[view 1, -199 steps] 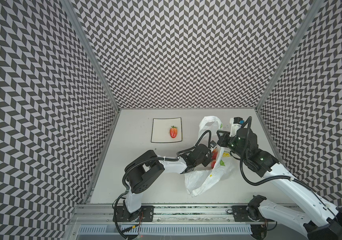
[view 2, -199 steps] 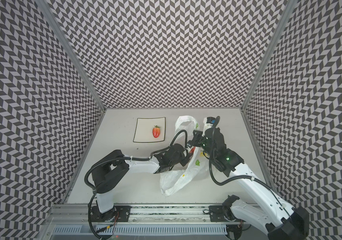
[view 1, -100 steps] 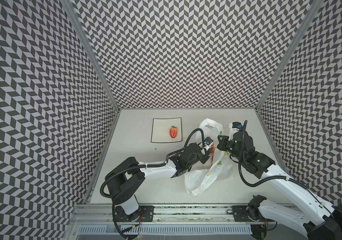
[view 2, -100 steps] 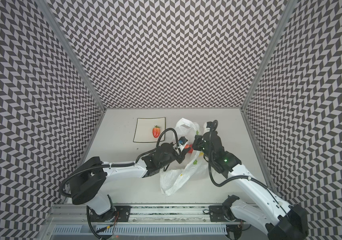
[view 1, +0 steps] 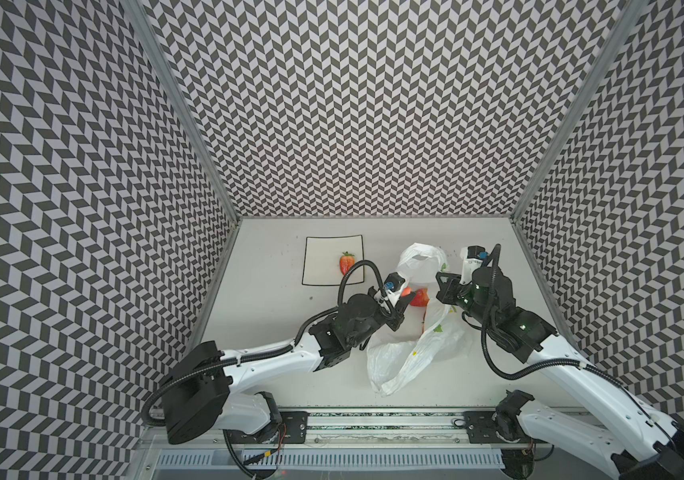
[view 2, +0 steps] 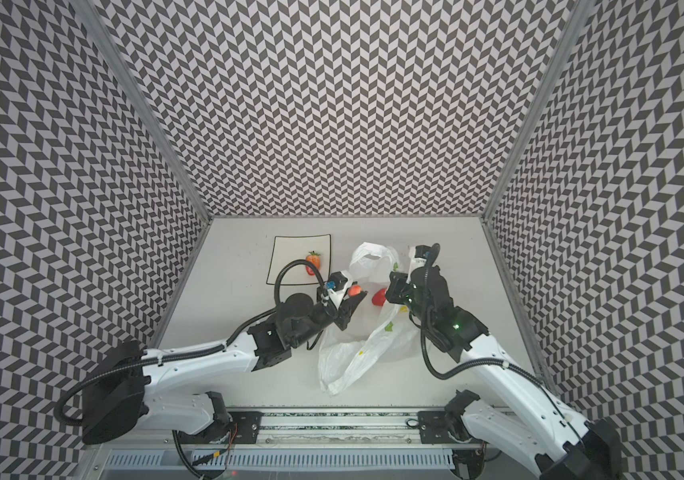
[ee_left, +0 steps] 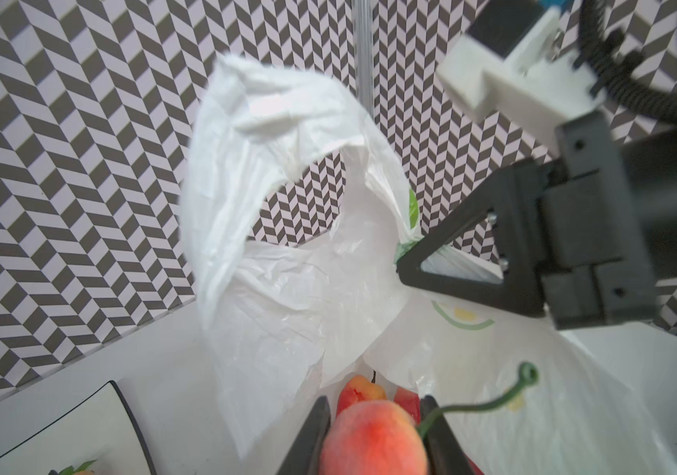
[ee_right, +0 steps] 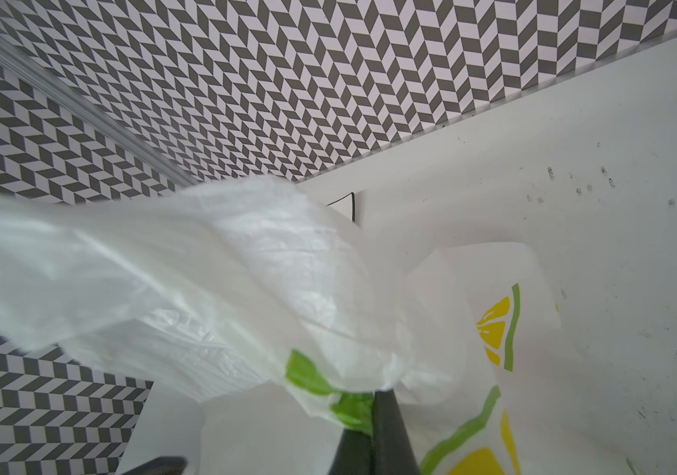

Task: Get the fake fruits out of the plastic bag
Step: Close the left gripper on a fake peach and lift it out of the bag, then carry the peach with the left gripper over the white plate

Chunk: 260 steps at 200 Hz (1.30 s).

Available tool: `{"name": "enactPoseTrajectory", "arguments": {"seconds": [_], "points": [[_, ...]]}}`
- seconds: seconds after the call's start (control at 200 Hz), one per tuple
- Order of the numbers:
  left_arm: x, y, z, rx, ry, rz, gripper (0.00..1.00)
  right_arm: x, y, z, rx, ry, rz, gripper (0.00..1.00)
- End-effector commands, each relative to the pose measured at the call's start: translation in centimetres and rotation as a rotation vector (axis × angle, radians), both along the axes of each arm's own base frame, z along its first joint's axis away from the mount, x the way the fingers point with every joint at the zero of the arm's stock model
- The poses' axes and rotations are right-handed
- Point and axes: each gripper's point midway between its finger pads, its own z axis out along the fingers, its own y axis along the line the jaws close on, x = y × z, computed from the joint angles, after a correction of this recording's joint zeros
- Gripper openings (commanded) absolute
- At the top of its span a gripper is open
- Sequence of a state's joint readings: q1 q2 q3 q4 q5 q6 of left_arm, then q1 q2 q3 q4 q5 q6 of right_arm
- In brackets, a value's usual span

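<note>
In both top views the left gripper [view 1: 403,297] was clenched on a cherry [view 1: 406,291] at nine o'clock of the bag's mouth. It was well above a red fruit lying inside the plastic bag [view 1: 415,353]. Only the left wrist view showed the cherry's curled green stem [ee_left: 472,407] and the right gripper [ee_left: 400,269] pinching the bag's rim. The right wrist view showed those jaws pressed tight on a green-printed fold. A strawberry [view 1: 346,263] lay on the plate [view 1: 319,253], at ten o'clock of the bag.
</note>
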<state>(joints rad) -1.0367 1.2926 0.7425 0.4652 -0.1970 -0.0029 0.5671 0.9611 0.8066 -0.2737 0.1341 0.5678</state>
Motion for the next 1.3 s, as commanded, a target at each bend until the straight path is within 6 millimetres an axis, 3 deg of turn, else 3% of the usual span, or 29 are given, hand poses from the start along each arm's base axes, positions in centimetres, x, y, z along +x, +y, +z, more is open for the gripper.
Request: {"name": "enactPoseTrajectory", "arguments": {"seconds": [0.0, 0.205, 0.36, 0.431, 0.611, 0.911, 1.086, 1.297], "points": [[-0.7, 2.1, 0.8, -0.052, 0.023, 0.038, 0.21, 0.4, 0.4, 1.8, 0.044, -0.052, 0.005, 0.0], [-0.8, 7.9, 3.6, -0.154, 0.012, 0.187, 0.21, 0.3, 0.3, 1.3, 0.041, -0.038, 0.001, 0.0], [1.1, 14.1, 5.2, -0.253, 0.008, 0.397, 0.21, 0.3, 0.1, 1.3, 0.04, -0.038, -0.009, 0.0], [2.9, 16.3, 4.9, -0.273, 0.03, 0.472, 0.21, 0.3, 0.1, 1.3, 0.039, -0.035, -0.009, 0.0], [8.8, 19.2, 0.8, -0.263, 0.213, 0.57, 0.2, 0.4, 0.3, 1.4, 0.042, -0.035, -0.004, 0.0], [17.1, 19.1, -8.9, -0.099, 0.554, 0.574, 0.17, 0.4, 0.4, 1.6, 0.053, -0.034, -0.001, 0.0], [20.3, 19.4, -13.2, -0.084, 0.693, 0.615, 0.17, 0.4, 0.5, 1.8, 0.063, -0.039, 0.001, 0.0], [22.3, 18.6, -17.2, -0.03, 0.788, 0.609, 0.17, 0.5, 0.8, 1.8, 0.076, -0.039, 0.008, 0.0]]}}
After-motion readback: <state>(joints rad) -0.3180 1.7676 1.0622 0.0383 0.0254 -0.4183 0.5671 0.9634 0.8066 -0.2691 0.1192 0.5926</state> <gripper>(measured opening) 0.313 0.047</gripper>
